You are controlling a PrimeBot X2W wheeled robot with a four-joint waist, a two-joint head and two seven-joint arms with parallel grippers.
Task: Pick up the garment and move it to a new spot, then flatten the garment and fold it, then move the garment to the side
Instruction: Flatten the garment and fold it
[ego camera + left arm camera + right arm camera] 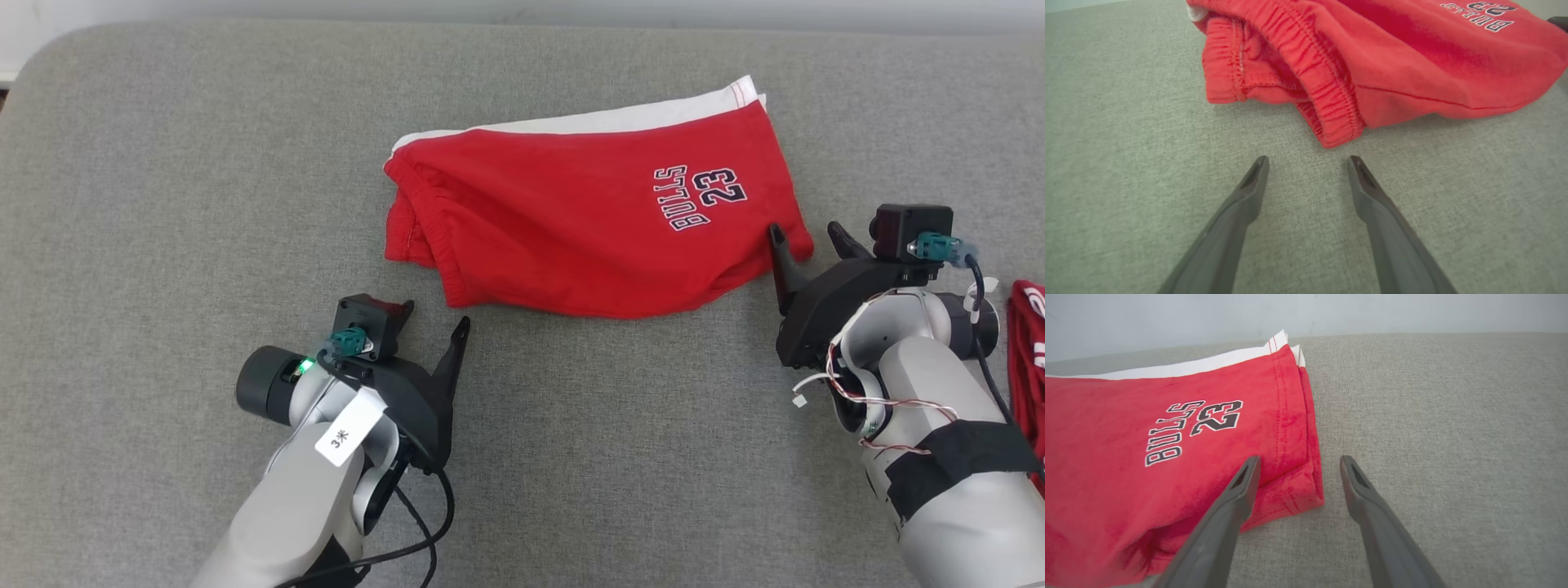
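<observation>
The garment [571, 220] is a pair of red shorts with a white side stripe and a "BULLS 23" print, lying folded in the middle of the grey cushion. My left gripper [437, 314] stands open just in front of the elastic waistband end [1331, 118], a short gap away, with bare cushion between its fingers [1308, 158]. My right gripper [804, 229] is open at the hem corner of the garment [1126, 437]. In the right wrist view its left finger [1237, 490] overlaps the red cloth, and the corner reaches partway between the two fingers [1300, 458].
The grey padded surface [163, 163] stretches wide to the left and front. Another red cloth [1029, 367] lies at the right edge beside my right forearm. A pale wall [1372, 310] runs behind the surface's far edge.
</observation>
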